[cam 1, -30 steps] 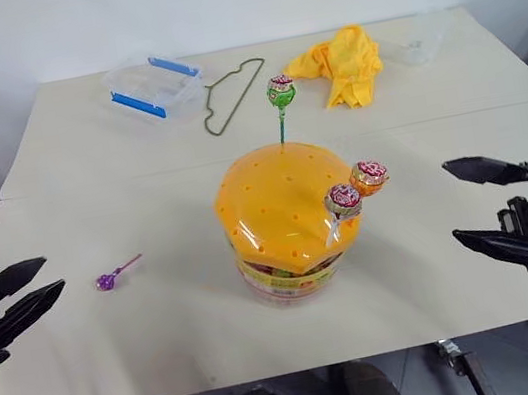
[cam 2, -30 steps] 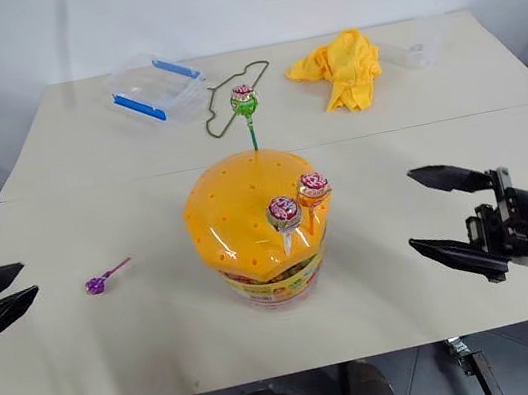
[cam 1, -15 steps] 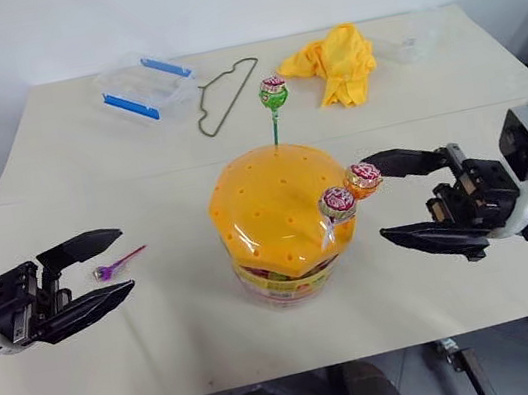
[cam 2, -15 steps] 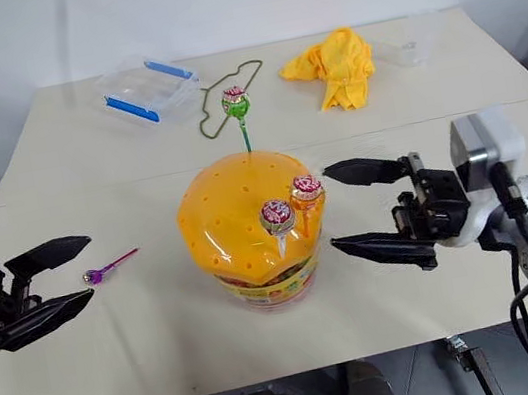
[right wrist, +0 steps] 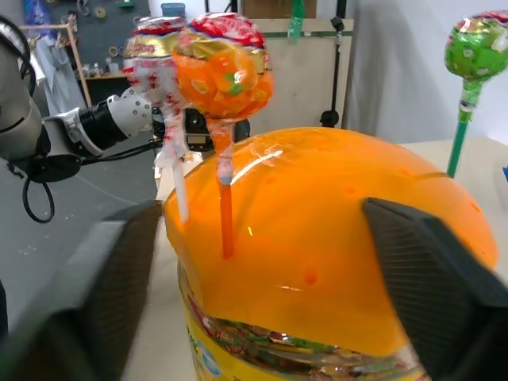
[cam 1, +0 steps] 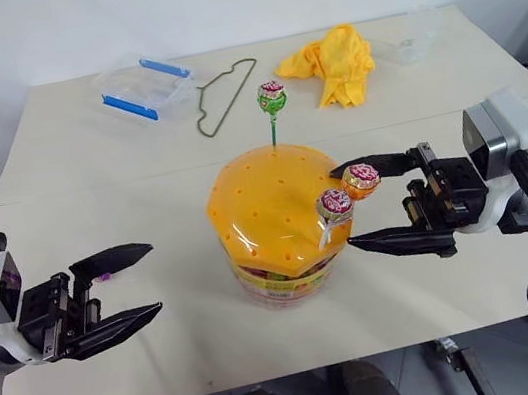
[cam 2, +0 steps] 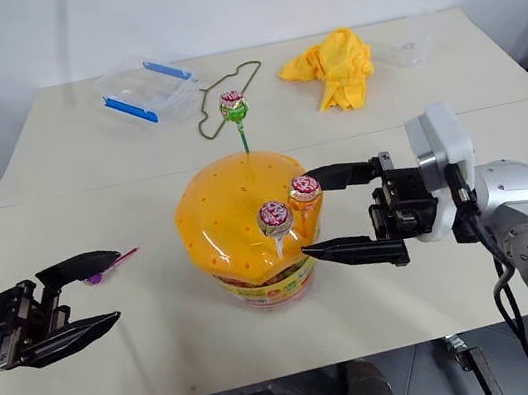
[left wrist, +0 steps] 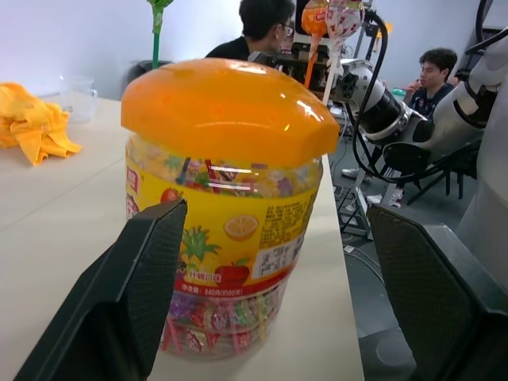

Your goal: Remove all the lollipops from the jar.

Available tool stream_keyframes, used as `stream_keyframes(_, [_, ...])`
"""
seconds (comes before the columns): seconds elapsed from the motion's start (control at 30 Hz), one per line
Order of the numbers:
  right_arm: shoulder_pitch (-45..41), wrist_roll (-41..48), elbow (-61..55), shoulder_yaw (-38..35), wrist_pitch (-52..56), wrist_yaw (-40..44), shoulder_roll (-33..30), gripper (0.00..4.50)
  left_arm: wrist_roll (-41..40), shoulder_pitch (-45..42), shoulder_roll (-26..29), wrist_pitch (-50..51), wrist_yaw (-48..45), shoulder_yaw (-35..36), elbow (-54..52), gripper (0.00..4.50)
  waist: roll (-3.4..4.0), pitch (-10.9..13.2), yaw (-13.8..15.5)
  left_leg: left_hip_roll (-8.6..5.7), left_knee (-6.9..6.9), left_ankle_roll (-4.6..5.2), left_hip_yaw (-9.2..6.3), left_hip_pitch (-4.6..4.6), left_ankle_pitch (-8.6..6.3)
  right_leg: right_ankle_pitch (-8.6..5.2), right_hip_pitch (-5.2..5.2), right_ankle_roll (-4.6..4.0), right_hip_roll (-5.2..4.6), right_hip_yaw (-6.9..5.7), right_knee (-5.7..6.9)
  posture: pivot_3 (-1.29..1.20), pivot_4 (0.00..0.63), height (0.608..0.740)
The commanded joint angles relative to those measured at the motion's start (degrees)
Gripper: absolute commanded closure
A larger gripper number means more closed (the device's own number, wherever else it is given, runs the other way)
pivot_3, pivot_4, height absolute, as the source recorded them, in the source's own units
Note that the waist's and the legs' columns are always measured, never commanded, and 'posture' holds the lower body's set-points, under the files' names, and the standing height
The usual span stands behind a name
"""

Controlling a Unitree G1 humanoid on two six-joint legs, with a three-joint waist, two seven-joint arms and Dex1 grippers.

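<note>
In front of where the two halves of the bench [cam 1: 95,216] meet, the jar [cam 1: 283,220] stands near the front edge, its orange domed lid on. Three lollipops rise from the lid's holes: the green-stick lollipop [cam 1: 272,97] at the far side, the orange-stick lollipop [cam 1: 361,179] and the whitish-stick lollipop [cam 1: 333,204] close together at the robot's right. The purple-stick lollipop [cam 2: 95,278] lies on the bench to the left. The right tool [cam 1: 358,204] is open, one finger just beside the orange-stick candy, the other by the jar's wall. The left tool [cam 1: 144,281] is open, apart from the jar. Behind lie a clear box [cam 1: 146,87], a wire hanger [cam 1: 224,94] and a yellow cloth [cam 1: 333,62].
</note>
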Motion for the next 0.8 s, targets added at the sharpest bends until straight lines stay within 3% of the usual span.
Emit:
stream_keyframes(0.03, [-0.7,0.0,-1.6,-0.4,-1.8,1.1,0.9,1.63,0.1,-0.4,0.4,-1.2,-0.4,0.0,-1.5,0.62,0.0,0.0,0.0,0.0,0.0,0.0,0.0,0.0,0.0,0.0,0.01,0.0,0.0,0.0,-0.01,0.0,0.15,0.74])
stream_keyframes(0.3, [-0.3,4.1,-0.3,-3.3,-2.2,0.7,3.7,4.38,-0.6,-2.1,1.4,-0.4,0.0,-1.1,-1.3,0.62,-0.01,0.0,0.1,0.0,0.0,0.0,-0.02,-0.02,0.0,0.0,0.01,0.0,0.0,-0.01,-0.01,0.0,0.15,0.74])
stream_keyframes(0.37, [-0.2,7.1,0.2,-5.2,-1.6,-0.6,4.6,4.45,-0.9,-2.4,1.5,-0.3,0.0,-1.1,-1.3,0.62,-0.01,0.0,0.1,-0.01,0.01,0.0,-0.02,-0.02,0.0,0.0,0.01,0.0,-0.01,0.0,0.0,0.0,0.15,0.74])
stream_keyframes(0.47, [-1.4,15.7,2.0,-10.9,0.5,-9.9,5.6,4.45,1.1,-2.9,1.0,-2.9,-1.5,-1.1,0.3,0.62,0.0,0.0,0.0,0.0,0.0,0.0,-0.02,-0.02,0.0,0.0,0.0,0.0,-0.01,0.0,0.01,0.0,0.15,0.74])
stream_keyframes(0.6, [0.7,19.7,6.4,-19.2,5.0,-15.7,-0.7,4.45,2.2,-4.6,1.7,-3.3,-2.3,-2.4,2.4,0.62,0.02,0.0,0.3,-0.01,0.0,0.01,-0.02,-0.03,0.0,0.0,0.01,0.0,-0.02,-0.02,-0.01,0.0,0.15,0.74])
stream_keyframes(0.7, [8.4,9.3,12.8,-21.9,7.0,-10.9,-10.2,4.45,4.7,-5.5,1.8,-5.3,-3.8,-3.7,3.6,0.62,0.02,0.0,0.8,-0.02,0.0,0.05,-0.06,-0.09,-0.01,0.0,0.03,0.0,-0.05,-0.06,-0.04,0.0,0.15,0.74])
stream_keyframes(0.8, [17.3,-8.0,20.7,-18.2,-0.9,-5.4,-17.6,4.45,7.8,-5.2,2.0,-7.4,-6.2,-5.5,5.1,0.62,0.0,0.0,0.8,-0.03,-0.02,0.12,0.0,-0.09,-0.05,0.0,0.07,0.0,-0.04,-0.07,-0.06,0.0,0.15,0.74])
